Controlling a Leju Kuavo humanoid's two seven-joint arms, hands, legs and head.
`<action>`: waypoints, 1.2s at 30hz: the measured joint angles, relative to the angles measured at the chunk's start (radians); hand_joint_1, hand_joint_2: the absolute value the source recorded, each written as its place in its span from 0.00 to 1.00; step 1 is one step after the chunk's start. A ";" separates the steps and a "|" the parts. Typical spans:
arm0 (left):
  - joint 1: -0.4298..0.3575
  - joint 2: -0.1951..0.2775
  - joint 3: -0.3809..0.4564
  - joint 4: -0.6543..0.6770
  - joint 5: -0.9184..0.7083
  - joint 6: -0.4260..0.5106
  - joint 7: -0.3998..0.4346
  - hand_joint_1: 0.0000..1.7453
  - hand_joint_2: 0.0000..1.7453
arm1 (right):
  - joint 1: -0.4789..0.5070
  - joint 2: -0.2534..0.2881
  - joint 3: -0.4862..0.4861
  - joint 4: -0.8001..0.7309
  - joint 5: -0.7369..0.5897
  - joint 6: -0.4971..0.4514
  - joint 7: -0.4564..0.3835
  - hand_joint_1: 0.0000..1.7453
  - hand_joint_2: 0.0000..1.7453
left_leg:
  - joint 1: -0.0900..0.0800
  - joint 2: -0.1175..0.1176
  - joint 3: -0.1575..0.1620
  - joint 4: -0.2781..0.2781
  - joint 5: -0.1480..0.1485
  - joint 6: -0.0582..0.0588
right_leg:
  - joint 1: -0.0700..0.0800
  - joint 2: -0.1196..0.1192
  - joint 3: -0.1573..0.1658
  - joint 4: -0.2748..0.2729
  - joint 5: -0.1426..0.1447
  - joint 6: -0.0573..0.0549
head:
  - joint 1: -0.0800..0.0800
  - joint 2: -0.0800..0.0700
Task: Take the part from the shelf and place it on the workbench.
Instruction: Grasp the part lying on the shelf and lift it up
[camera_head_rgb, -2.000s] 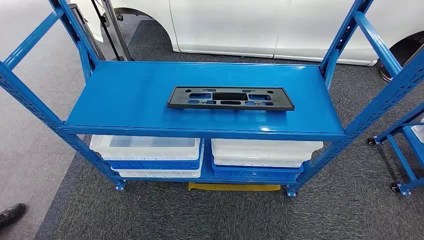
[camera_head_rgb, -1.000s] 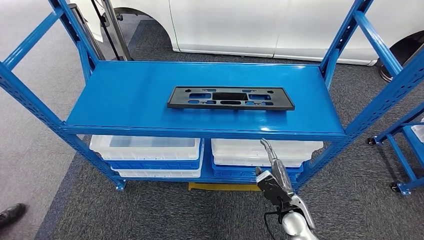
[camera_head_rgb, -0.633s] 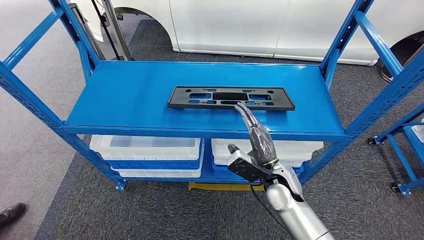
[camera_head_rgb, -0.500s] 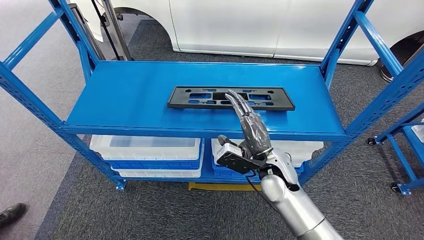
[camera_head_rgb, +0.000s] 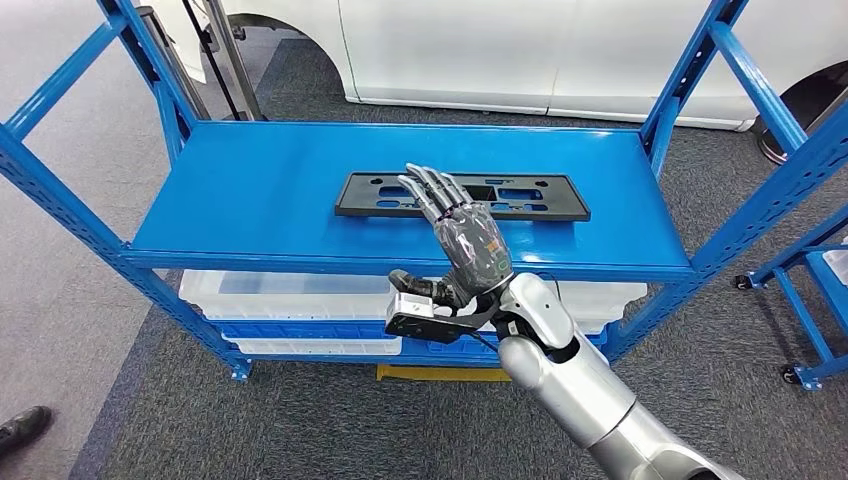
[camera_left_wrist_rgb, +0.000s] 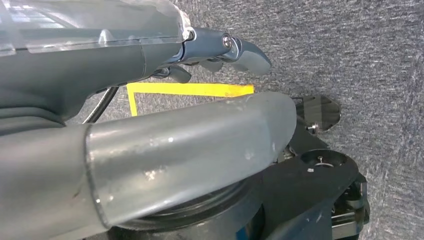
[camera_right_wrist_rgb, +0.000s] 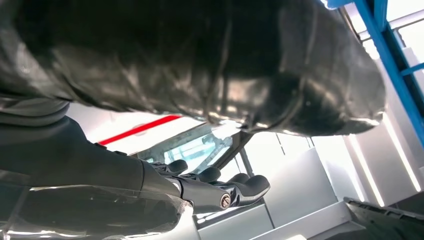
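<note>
Bins (camera_head_rgb: 300, 312), white and blue, stacked under the blue shelf (camera_head_rgb: 250, 190); white car (camera_head_rgb: 560, 50) behind. Black slotted part (camera_head_rgb: 380, 195) flat mid-shelf, untouched. Right hand (camera_head_rgb: 462, 235) raised before it, fingers spread, empty. Left hand (camera_left_wrist_rgb: 150, 55) low over carpet, grasp unclear.

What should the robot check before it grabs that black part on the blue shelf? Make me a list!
1. Black part lies flat on the blue shelf: ok.
2. Nothing else sits on that shelf board near the part: ok.
3. Right robot hand is empty, fingers apart, ready to grasp: ok.
4. Right robot hand already holds the part: not ok; its fingertips reach over the part's near edge, no grip yet.
5. Fingers touching the part: cannot tell from the head view.
6. Left robot hand is free of the shelf: ok, it hangs over the grey carpet; whether it is open, cannot tell.
</note>
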 joint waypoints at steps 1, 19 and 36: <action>0.000 0.000 0.000 0.000 0.000 -0.002 0.000 0.00 0.00 | 0.002 -0.002 0.005 0.003 0.000 -0.003 0.000 0.00 0.00 | 0.000 0.000 0.000 0.000 0.000 0.000 | 0.000 0.000 0.000 0.000 0.000 0.000 | 0.000 0.000; -0.002 0.016 0.005 0.002 -0.007 -0.012 0.001 0.00 0.00 | 0.061 -0.057 0.023 0.022 -0.008 -0.032 -0.003 0.00 0.00 | -0.002 0.000 -0.006 0.008 -0.001 0.002 | -0.007 0.000 -0.003 -0.001 0.003 0.005 | 0.000 0.000; -0.006 0.022 0.005 0.007 -0.016 -0.016 0.004 0.00 0.00 | 0.094 -0.098 0.015 0.016 -0.010 -0.037 -0.003 0.00 0.00 | 0.017 -0.001 0.021 -0.009 -0.019 0.000 | -0.021 0.001 -0.087 0.044 0.066 0.037 | 0.000 0.000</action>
